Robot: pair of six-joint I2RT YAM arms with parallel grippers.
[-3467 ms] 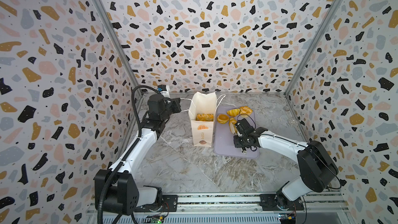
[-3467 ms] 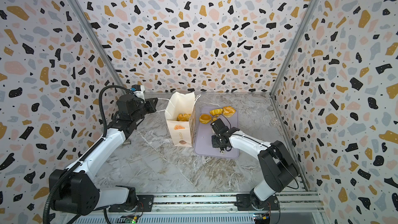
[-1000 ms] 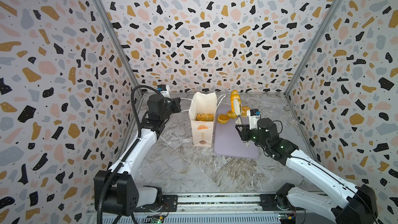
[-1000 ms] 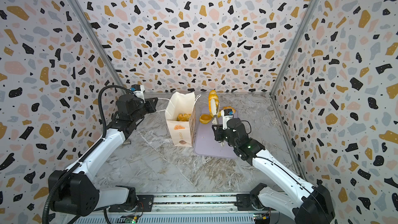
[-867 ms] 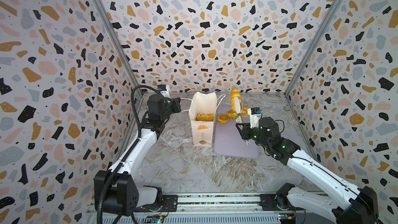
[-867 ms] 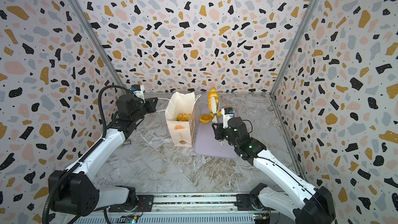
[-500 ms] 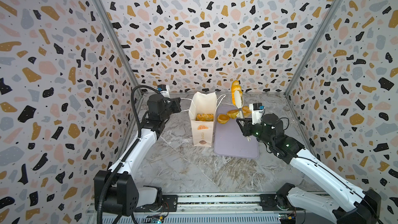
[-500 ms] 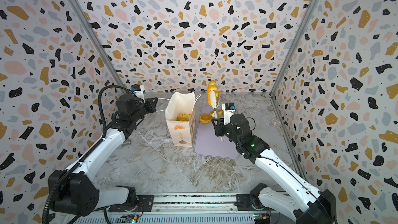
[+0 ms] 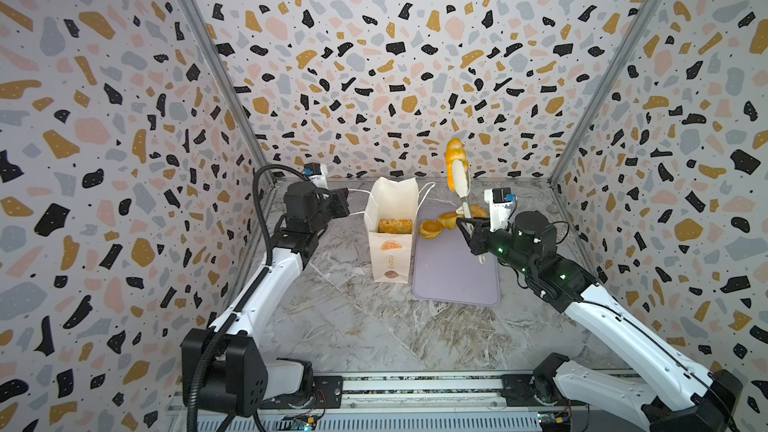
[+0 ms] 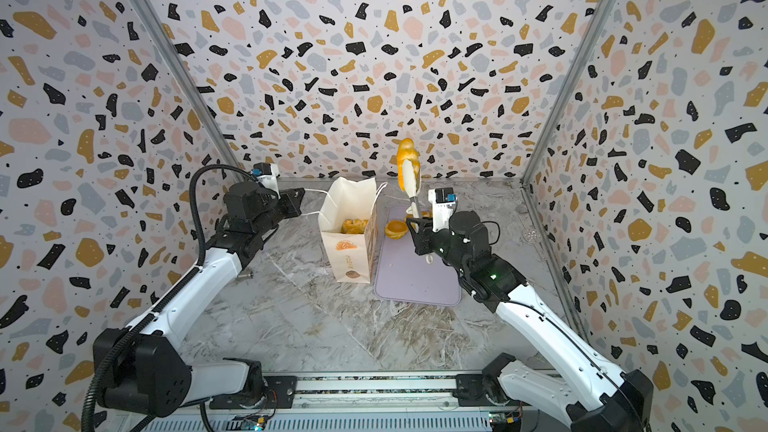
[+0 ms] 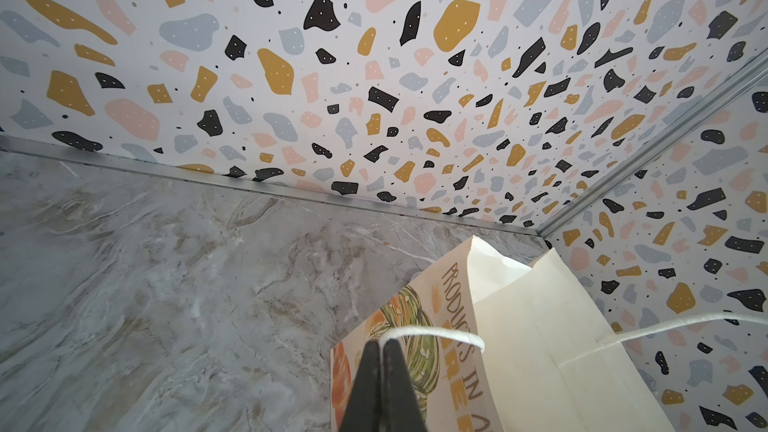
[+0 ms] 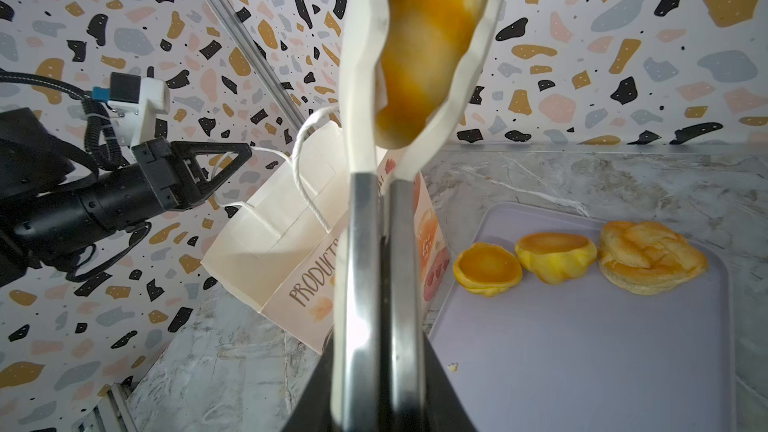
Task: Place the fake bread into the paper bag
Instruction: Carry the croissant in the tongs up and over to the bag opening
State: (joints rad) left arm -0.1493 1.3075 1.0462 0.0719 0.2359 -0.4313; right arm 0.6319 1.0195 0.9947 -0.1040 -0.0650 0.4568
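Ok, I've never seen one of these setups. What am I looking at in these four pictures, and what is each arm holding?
Two robot arms stand at a marble tabletop inside a patterned booth. Two pictures come from two cameras above and show nearly the same whole scene. The other two come from a camera on each arm's wrist. The left end effector is shut on the string handle of the paper bag, which stands upright with one bread inside. The right end effector grips tongs that clamp a striped roll, held high in the air. On the lilac tray lie three other breads.
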